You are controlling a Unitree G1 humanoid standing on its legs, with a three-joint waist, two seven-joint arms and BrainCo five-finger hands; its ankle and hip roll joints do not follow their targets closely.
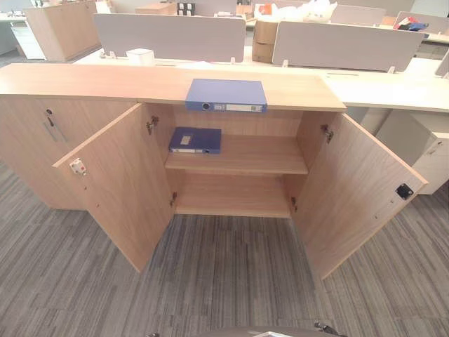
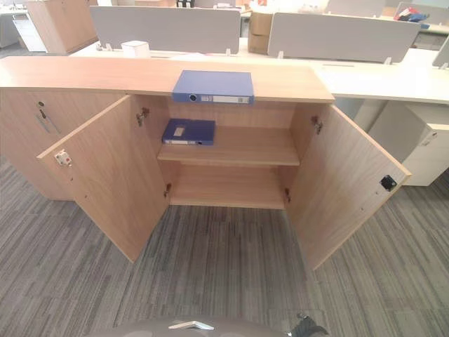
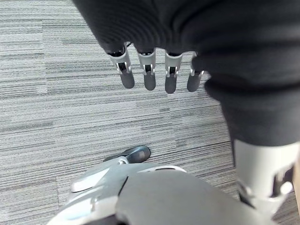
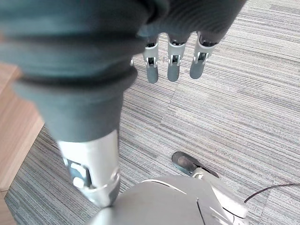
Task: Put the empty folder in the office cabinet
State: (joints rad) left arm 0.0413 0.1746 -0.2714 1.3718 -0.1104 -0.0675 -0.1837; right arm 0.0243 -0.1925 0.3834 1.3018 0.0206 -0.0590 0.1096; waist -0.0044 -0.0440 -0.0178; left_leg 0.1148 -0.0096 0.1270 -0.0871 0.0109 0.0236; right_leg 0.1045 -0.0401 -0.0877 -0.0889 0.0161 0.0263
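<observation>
Left eye view: wooden cabinet [image 1: 231, 175] with both doors swung wide open, left door [image 1: 119, 186] angled out to the left, right door [image 1: 354, 193] angled out to the right. Blue folder [image 1: 226, 95] lying flat on the cabinet top [image 1: 105, 83], its spine facing forward and slightly overhanging the front edge, directly above the open compartment. Second blue folder [image 1: 195, 140] lying flat on the upper shelf [image 1: 259, 156], toward the left side. Lower shelf [image 1: 231, 200] bare wood. Grey striped carpet [image 1: 231, 274] in front. Small white box [image 1: 140, 56] standing behind the cabinet top, near grey desk dividers [image 1: 172, 36].

Right eye view: same arrangement, folder on top centred over the opening, second folder on the upper shelf's left part, well apart from both doors.

Left wrist view: left hand [image 3: 150, 70] hanging over the carpet, fingers straight and relaxed, pointing down, holding nothing, touching nothing.

Right wrist view: right hand [image 4: 173, 61] likewise over the carpet, fingers straight and loose, nothing in its grasp. Edge of a wooden panel [image 4: 14, 131] just beside the arm.
</observation>
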